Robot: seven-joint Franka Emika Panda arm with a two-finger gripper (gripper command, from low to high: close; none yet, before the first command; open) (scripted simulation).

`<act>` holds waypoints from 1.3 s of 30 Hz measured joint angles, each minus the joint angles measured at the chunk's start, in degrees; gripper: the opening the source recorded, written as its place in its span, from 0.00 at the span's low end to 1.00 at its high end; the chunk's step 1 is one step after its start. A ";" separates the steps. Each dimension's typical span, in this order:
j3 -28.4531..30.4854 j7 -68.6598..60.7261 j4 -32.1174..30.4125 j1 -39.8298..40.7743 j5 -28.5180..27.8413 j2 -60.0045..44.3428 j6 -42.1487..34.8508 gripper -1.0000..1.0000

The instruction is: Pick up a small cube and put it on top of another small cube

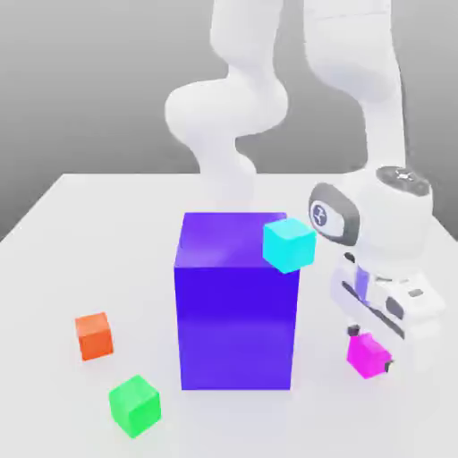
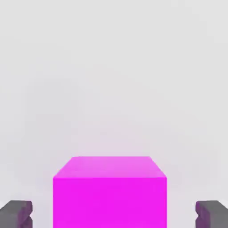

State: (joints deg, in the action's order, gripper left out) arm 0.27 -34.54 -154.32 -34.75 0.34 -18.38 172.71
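— Magenta, that small cube — it sits on the white table at the exterior view's right, directly under the gripper, well apart from the green cube near the front edge.

— Has the gripper got hold of it?

— Not yet. In the hand view the cube sits between the two dark fingertips, and there seems to be a clear strip of table on each side, so I'd say the jaws are open wide around it and not yet pressing.

— What could spoil it?

— If the pads meet it off-centre, it may twist or squirt out as it lifts. And the big purple-blue block stands between the two cubes, with the cyan cube by its upper corner; a low carry could clip either.

— Room to move?

— Open table in front of the block, and the orange cube lies just beyond the green one.
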 joint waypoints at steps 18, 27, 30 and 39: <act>5.11 -4.00 8.80 11.00 12.21 17.69 -17.85 0.00; 16.15 -8.88 12.66 33.10 9.68 18.49 -25.61 0.00; 15.35 -7.53 8.39 37.67 3.34 15.59 -23.00 0.00; 11.64 -11.50 7.73 38.21 7.85 4.64 -12.92 1.00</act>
State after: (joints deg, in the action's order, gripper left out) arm 11.90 -46.04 -146.59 3.47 8.19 -13.74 159.78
